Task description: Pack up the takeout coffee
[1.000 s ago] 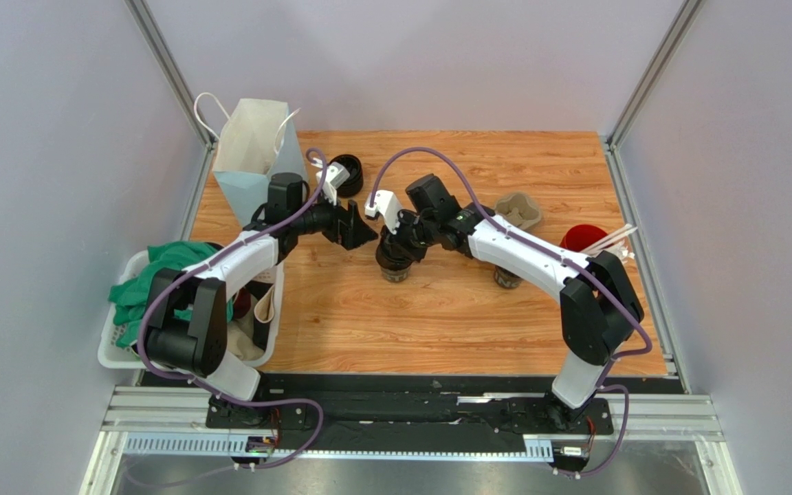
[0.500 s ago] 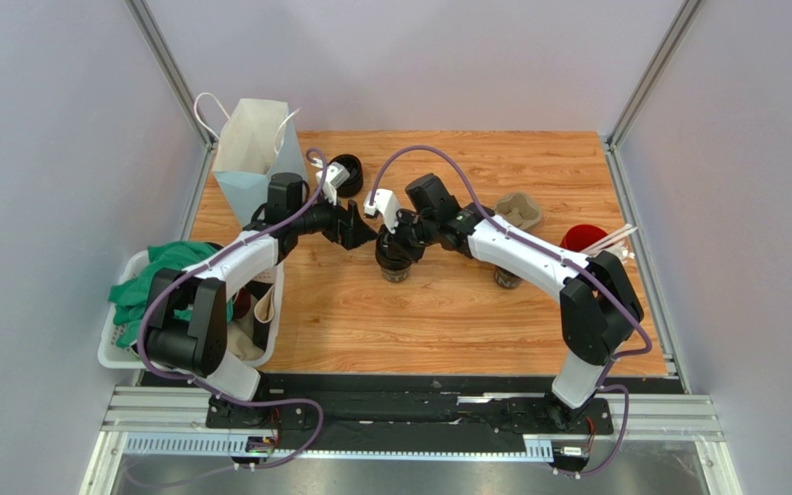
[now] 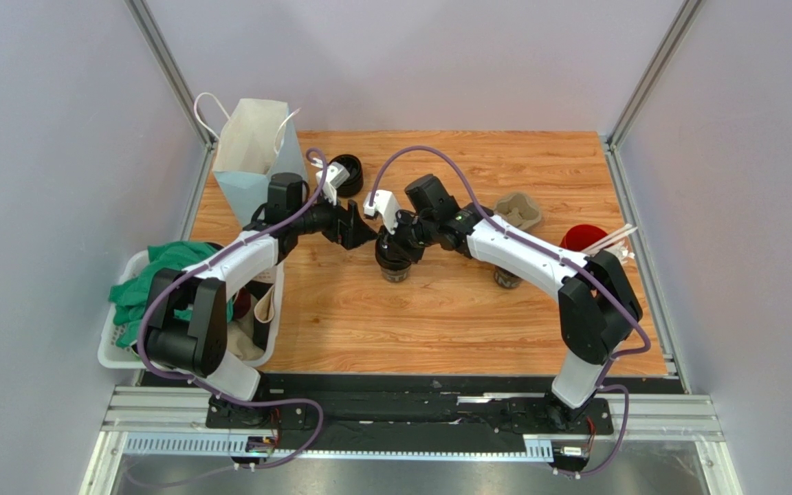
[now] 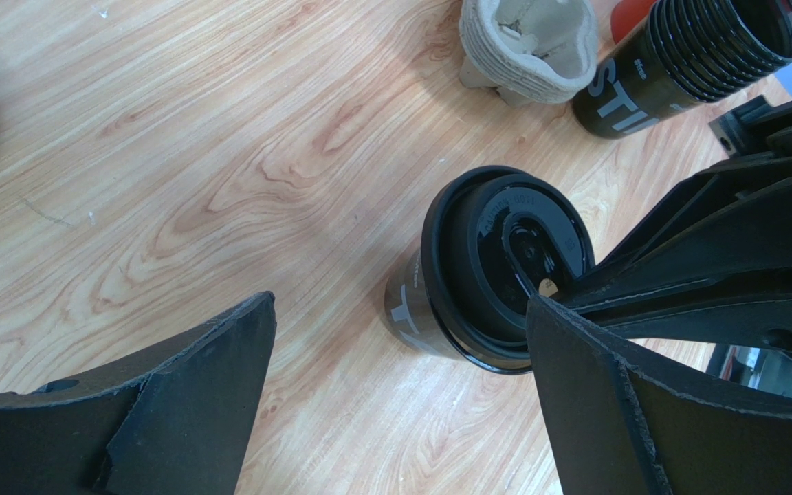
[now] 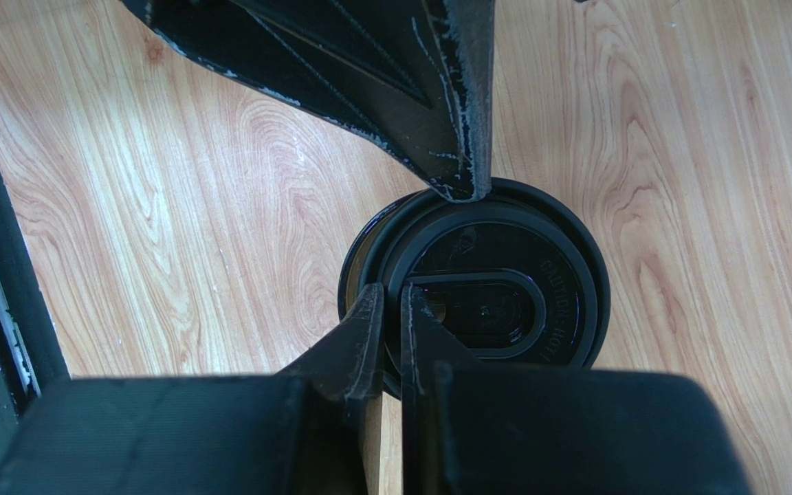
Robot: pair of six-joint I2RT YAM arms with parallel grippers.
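The takeout coffee, a small black cup with a black lid, stands upright on the wooden table near its middle. My right gripper comes down on it from above. In the right wrist view its jaws are shut on the lid's rim at one side of the takeout coffee. My left gripper is just left of the cup, open wide. In the left wrist view the takeout coffee sits ahead of the left gripper, close to one of its fingers.
A white paper bag stands at the back left, with a black stack beside it. The cardboard cup tray, a second black cup and a red cup with straws are on the right. A basket with green cloth sits at left.
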